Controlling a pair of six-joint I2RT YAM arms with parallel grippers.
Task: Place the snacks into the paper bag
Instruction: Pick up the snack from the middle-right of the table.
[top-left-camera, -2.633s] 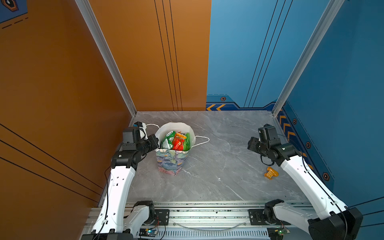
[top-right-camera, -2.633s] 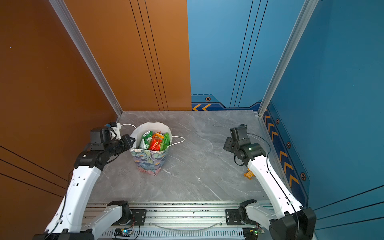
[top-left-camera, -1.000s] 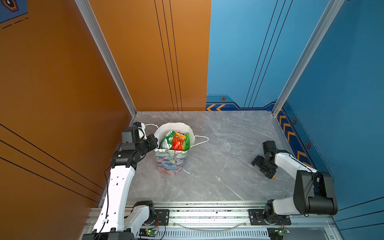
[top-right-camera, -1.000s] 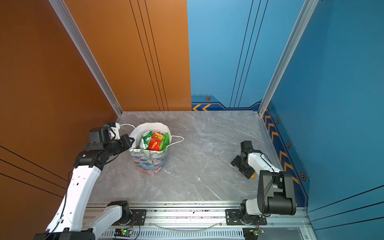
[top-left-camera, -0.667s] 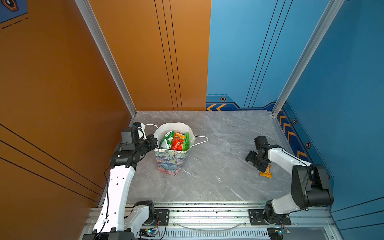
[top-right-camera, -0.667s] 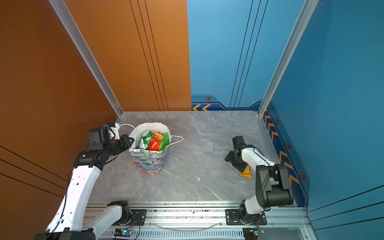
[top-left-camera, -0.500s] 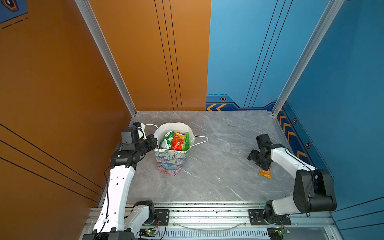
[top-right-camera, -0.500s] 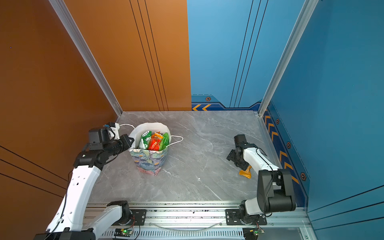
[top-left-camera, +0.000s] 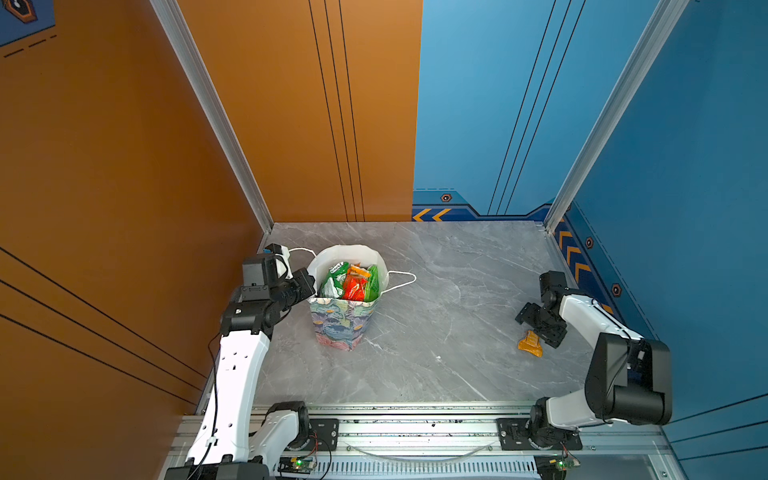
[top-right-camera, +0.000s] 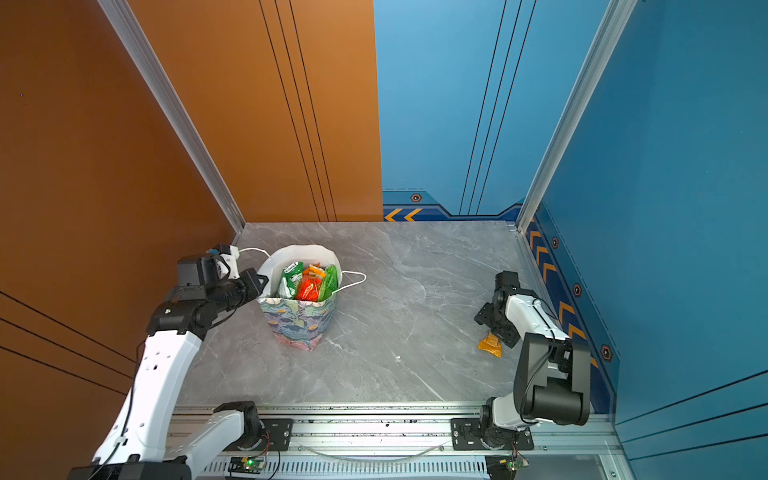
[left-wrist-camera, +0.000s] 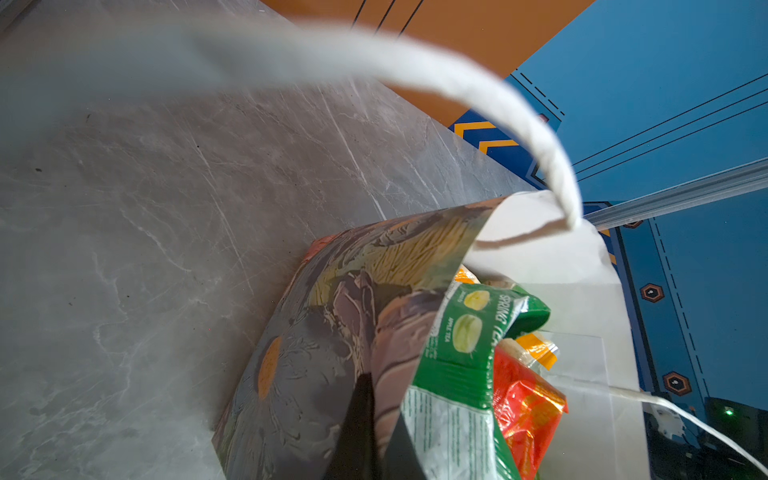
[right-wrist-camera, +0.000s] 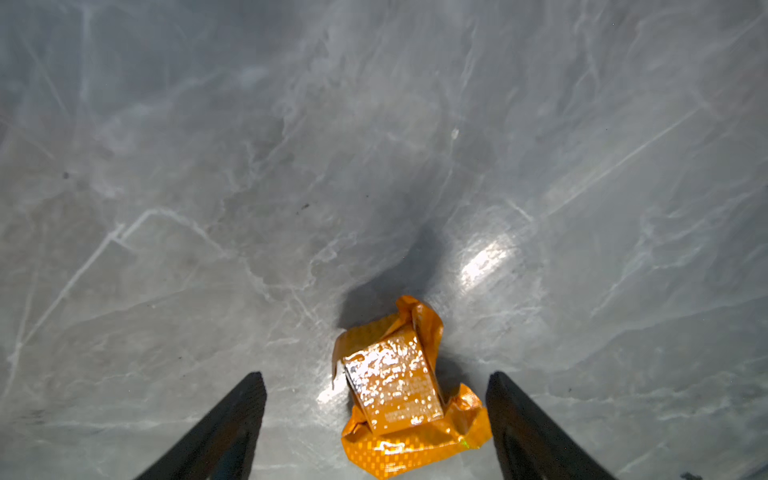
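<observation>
Yellow-orange packet (right-wrist-camera: 399, 390) lies crumpled on the surface (top-left-camera: 436, 353) near its right edge, well apart from the paper bag (top-left-camera: 345, 328), which stands upright with other packets (top-left-camera: 351, 284) inside. It sits between the spread fingers of the right pincer (right-wrist-camera: 375, 377), closer to one finger, no contact visible. Its long axis runs roughly along the approach line, so closing should meet the narrow width. Right arm is nearer: elbow folded high by the base, wrist pitched down low. Left pincer (top-left-camera: 308, 286) is clenched on the bag's rim.
</observation>
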